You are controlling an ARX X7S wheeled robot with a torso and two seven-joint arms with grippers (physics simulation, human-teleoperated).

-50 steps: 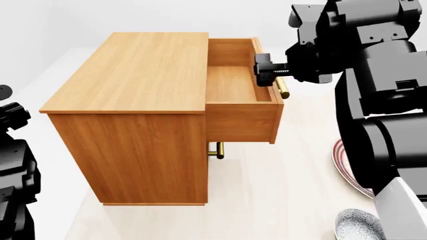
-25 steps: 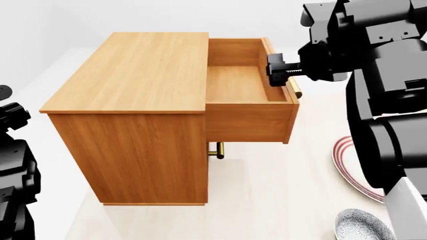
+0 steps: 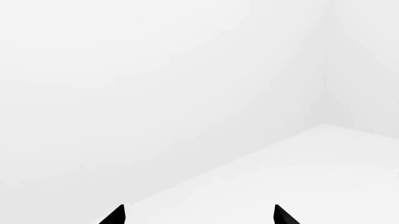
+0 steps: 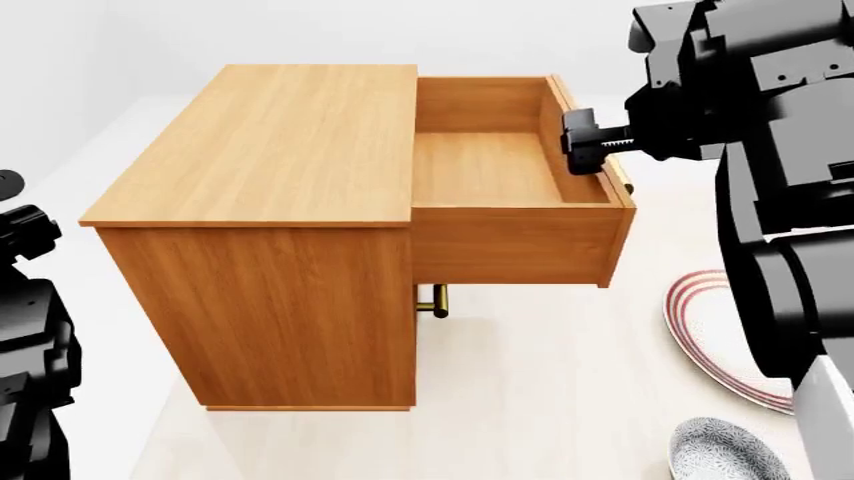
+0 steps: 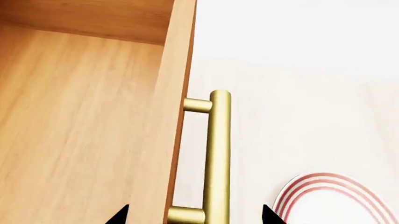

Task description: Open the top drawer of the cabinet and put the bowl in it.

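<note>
The orange-brown cabinet (image 4: 267,140) stands at centre-left, and its top drawer (image 4: 481,165) is pulled far out to the right, with nothing inside. My right gripper (image 4: 587,145) sits at the drawer's front wall. In the right wrist view its jaws (image 5: 194,217) stand wide apart: one tip is over the drawer's inside, the other beyond the brass handle (image 5: 218,154), and neither presses the bar. The speckled bowl (image 4: 721,455) rests on the floor at the lower right. My left gripper (image 3: 198,217) is open and faces only white walls.
A white plate with red rings (image 4: 721,340) lies right of the cabinet, just beyond the bowl; the plate (image 5: 337,200) also shows in the right wrist view. A lower drawer's brass handle (image 4: 434,300) pokes out under the open drawer. My left arm (image 4: 27,330) hangs at the far left.
The top drawer has slid further out to the right, and my right gripper has moved right with its front wall. The left arm has stayed still.
</note>
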